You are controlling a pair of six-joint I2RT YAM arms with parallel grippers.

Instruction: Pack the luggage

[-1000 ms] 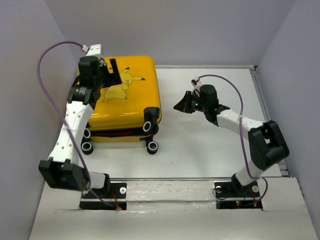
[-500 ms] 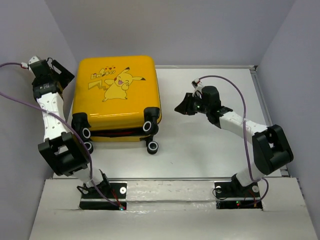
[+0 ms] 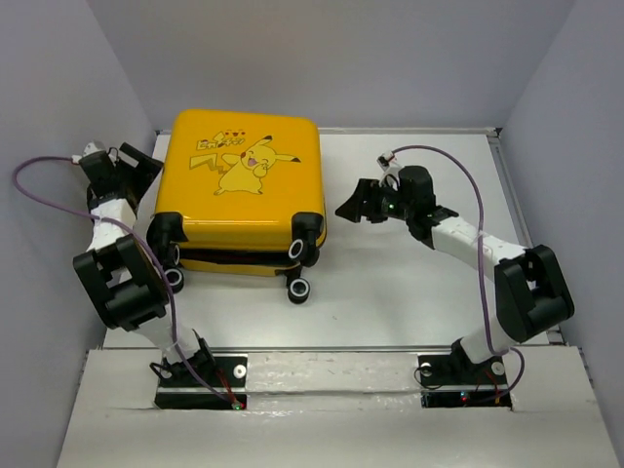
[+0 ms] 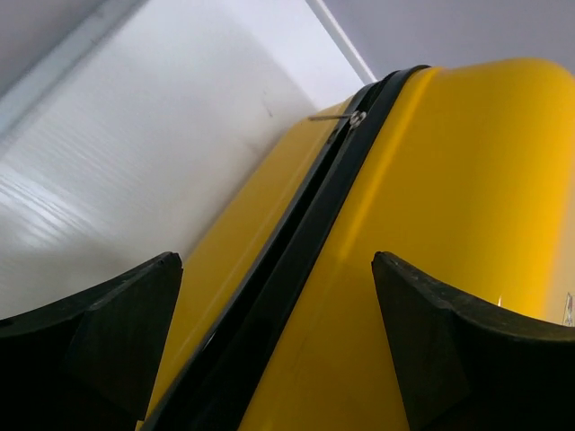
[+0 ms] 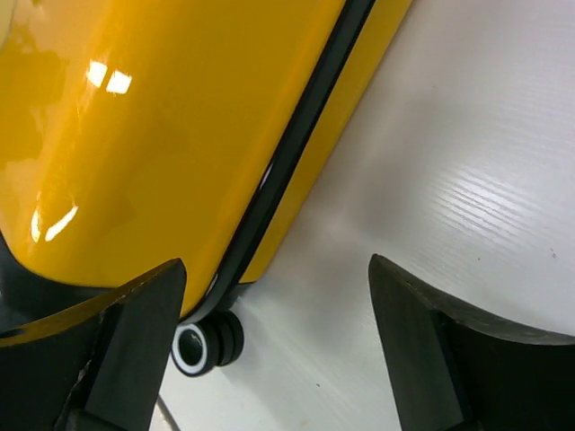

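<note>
The luggage (image 3: 244, 190) is a glossy yellow hard-shell suitcase lying flat and closed, with a cartoon on its lid and black wheels (image 3: 298, 290) at the near end. My left gripper (image 3: 144, 168) is open at its left side. In the left wrist view the black zipper seam (image 4: 296, 260) and yellow shell (image 4: 449, 206) run between the left gripper's (image 4: 274, 269) spread fingers. My right gripper (image 3: 349, 205) hangs open just right of the suitcase, holding nothing. The right wrist view shows the right gripper (image 5: 277, 269) over bare table beside the shell (image 5: 162, 135) and one wheel (image 5: 207, 341).
Grey walls close in the white table (image 3: 409, 273) on the left, back and right. A raised rail (image 3: 512, 185) runs along the right edge. Purple cables (image 3: 39, 195) loop off both arms. A small metal zipper pull (image 4: 355, 118) shows on the seam.
My left arm swung off the lid to the suitcase's left side. The suitcase shifted slightly right. My right gripper went from shut to open.
</note>
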